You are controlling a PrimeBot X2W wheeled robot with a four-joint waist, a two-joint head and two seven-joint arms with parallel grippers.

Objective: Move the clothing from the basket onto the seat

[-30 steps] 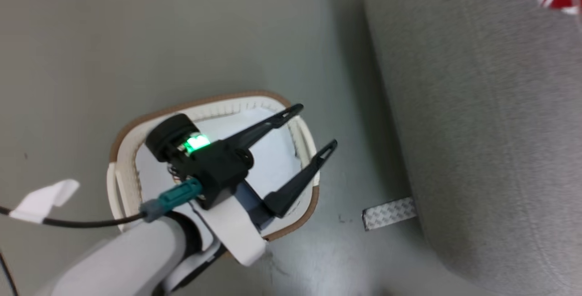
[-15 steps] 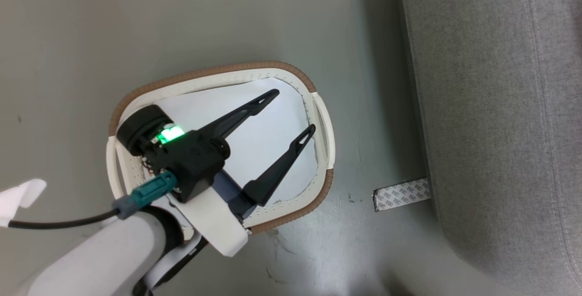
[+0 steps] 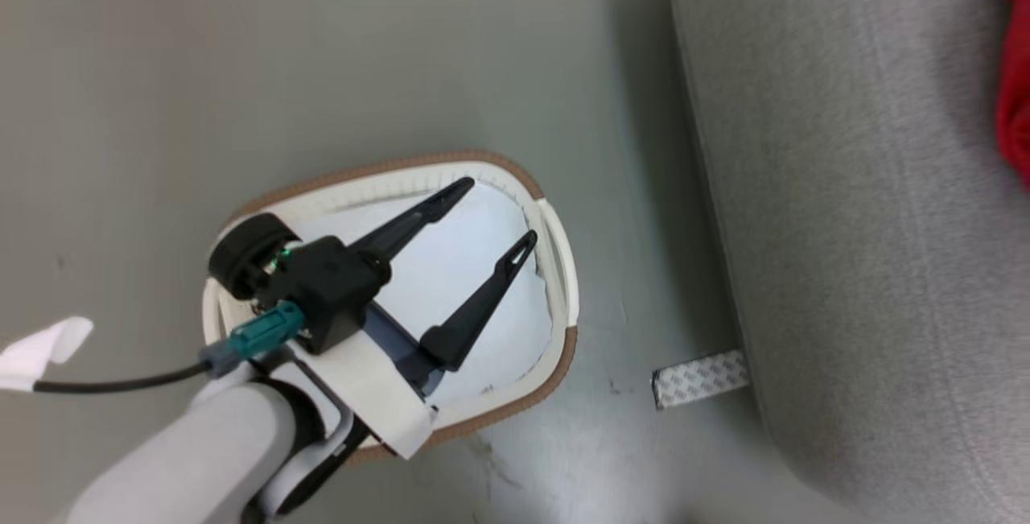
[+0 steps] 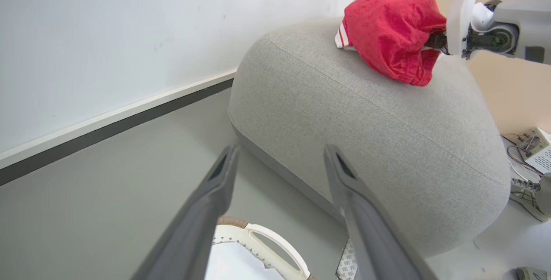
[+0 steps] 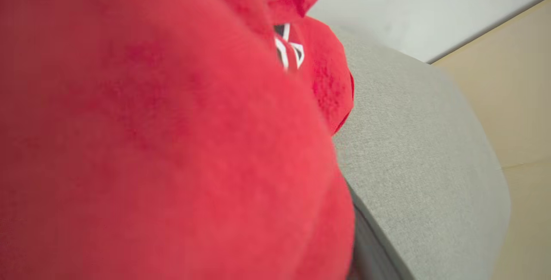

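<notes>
- Hovering over the basket [image 3: 563, 299] on the floor, the left gripper [image 3: 495, 214] has its two fingers spread wide, nothing between them, just the pale liner [image 3: 451, 258] below.
- Grey seat [image 3: 845, 226] sits just beside the basket.
- Red clothing [image 3: 1015, 121] is bunched on top of the seat, right gripper [image 4: 434, 41] buried in it, can't tell if it's clamped.

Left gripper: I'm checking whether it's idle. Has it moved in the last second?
Yes. Against the basket, the left gripper has drawn back to the left: its lower fingertip overhung the right rim before, and both tips now lie over the liner.
</notes>
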